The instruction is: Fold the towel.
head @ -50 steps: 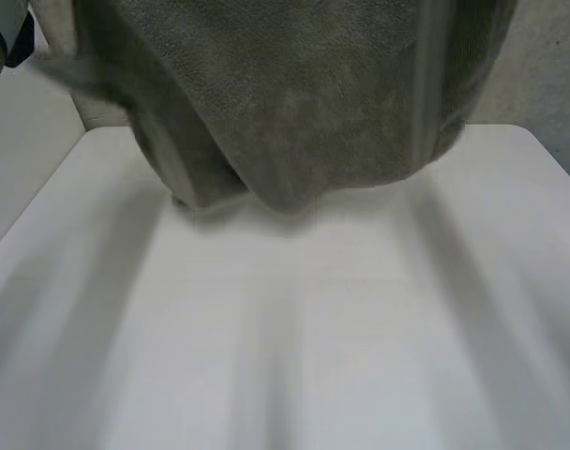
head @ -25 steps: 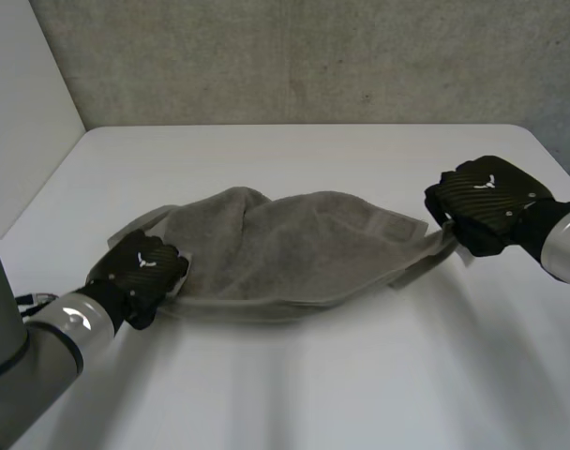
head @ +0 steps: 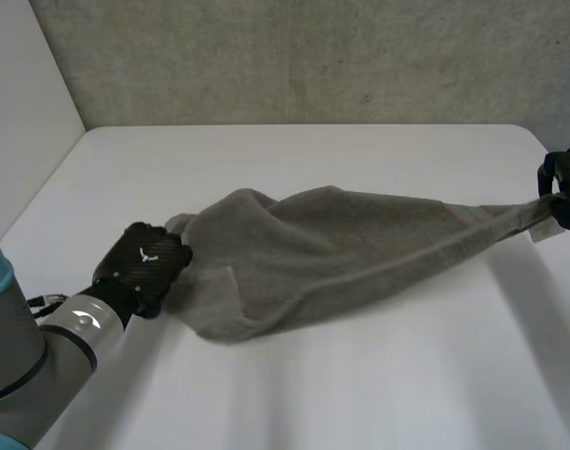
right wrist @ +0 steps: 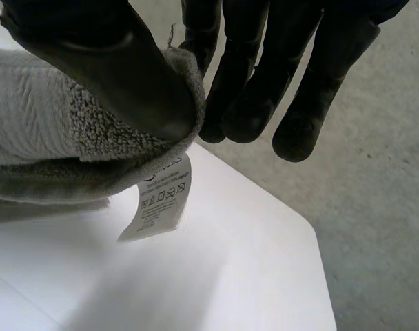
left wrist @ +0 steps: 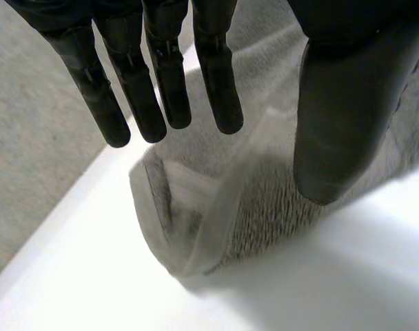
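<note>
Grey towel (head: 341, 248) stretched out across the white tabletop (head: 360, 394), its right corner pinched between thumb and fingers of the right hand (right wrist: 113, 76) near the tabletop's right edge, care label (right wrist: 158, 196) dangling beneath, left hand (left wrist: 161, 76) released, fingers straight over the bunched left end.

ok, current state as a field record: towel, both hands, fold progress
towel: grey, bunched lengthwise, stretched between the two hands across the white table
left hand: at one end of the towel, fingers straight, thumb apart, not gripping; the towel's end lies beneath it
right hand: at the table's right edge, pinching the other end's corner between thumb and fingers
care label: hangs from the pinched corner
fold: not yet made
</note>
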